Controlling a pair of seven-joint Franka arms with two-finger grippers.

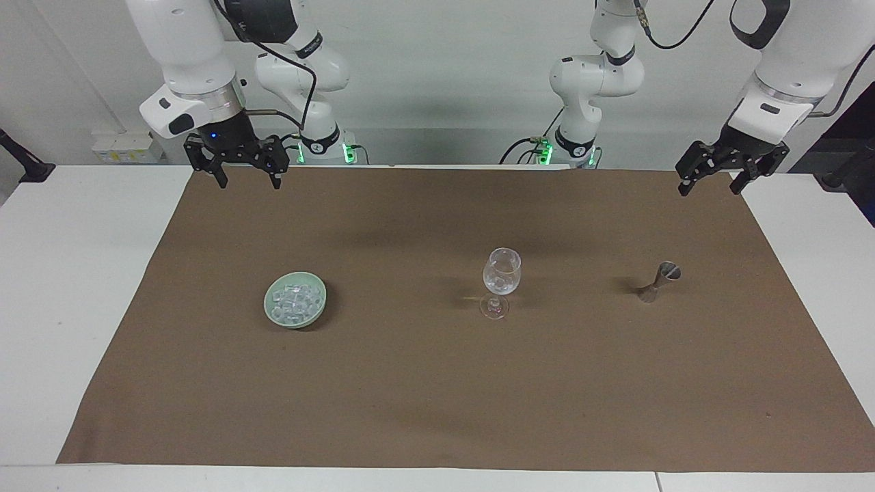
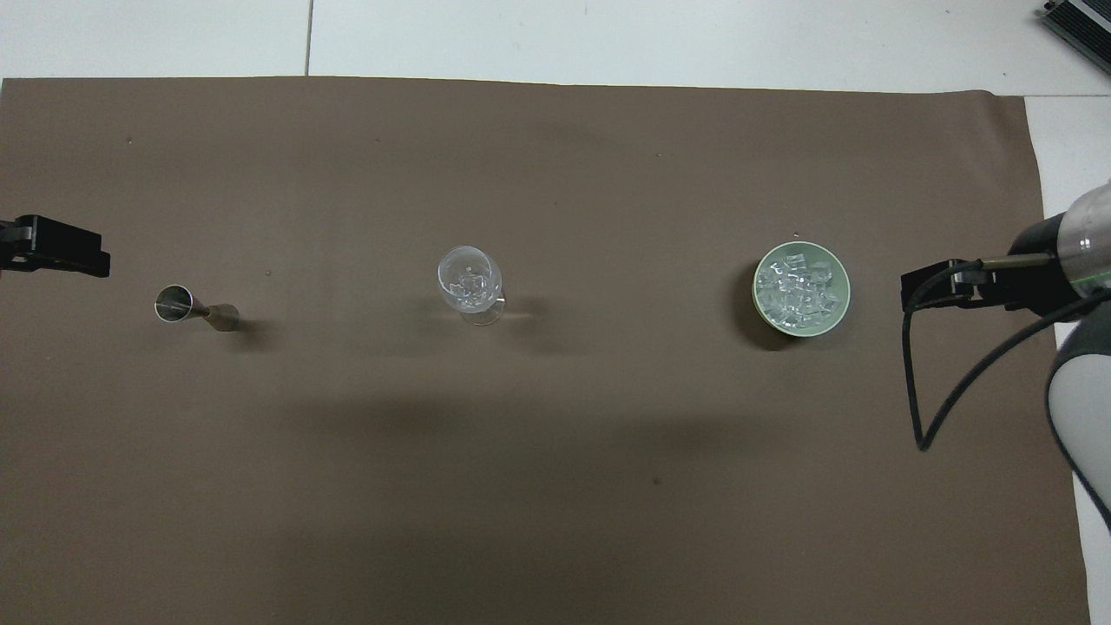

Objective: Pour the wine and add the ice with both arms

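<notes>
A: Report the position of each gripper.

B: The right gripper (image 1: 246,179) hangs in the air over the brown cloth (image 1: 424,383), at the right arm's end of the table (image 1: 61,287). Its fingers stand wide apart and hold nothing. The left gripper (image 1: 709,186) hangs over the cloth at the left arm's end. Its fingers are also spread wide and hold nothing.

A: Locate the ice.

B: The ice (image 1: 295,300) lies heaped in a pale green bowl (image 1: 271,311). The bowl rests on the cloth toward the right arm's end, well apart from the right gripper. Some small clear pieces also lie inside the glass (image 1: 502,272).

A: Describe the glass.

B: It is a clear stemmed glass, standing upright near the middle of the cloth, between the bowl and the metal measuring cup (image 1: 660,280).

A: State the position of the measuring cup.

B: It stands upright on the cloth toward the left arm's end, well apart from the left gripper. Bowl, glass and cup form one row across the cloth.
</notes>
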